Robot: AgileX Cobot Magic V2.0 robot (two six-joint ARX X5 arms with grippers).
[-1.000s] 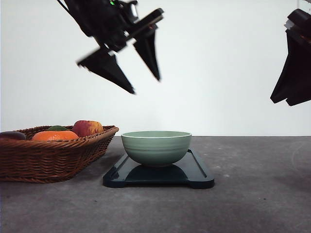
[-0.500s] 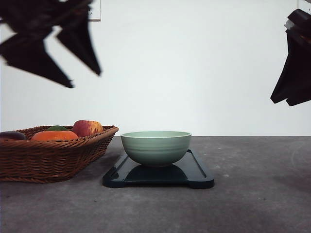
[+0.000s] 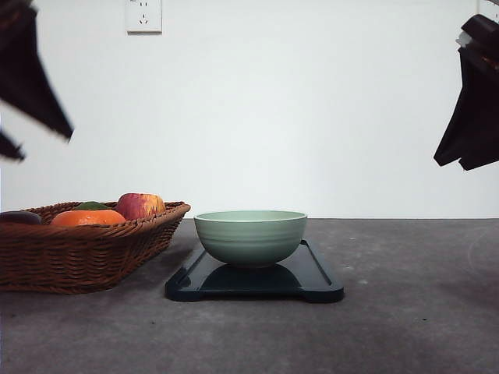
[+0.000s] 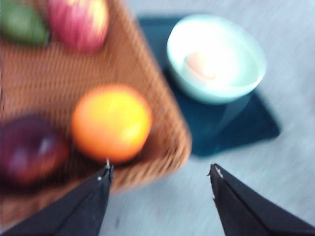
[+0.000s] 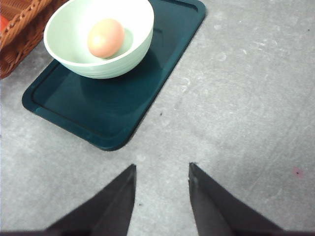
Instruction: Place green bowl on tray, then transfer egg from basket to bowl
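The green bowl stands on the black tray at mid-table. The reddish-brown egg lies inside the bowl, and it is a pale blur in the left wrist view. The wicker basket sits to the left of the tray. My left gripper hangs high over the basket at the picture's left edge, blurred, open and empty. High at the right, my right gripper is also open and empty, over bare table beside the tray.
The basket holds an orange fruit, a red-yellow apple, a dark purple fruit and a green one. A wall socket is on the white back wall.
My left gripper has swung left from above the bowl to above the basket, partly leaving the front view. The bowl, tray and right arm have stayed put.
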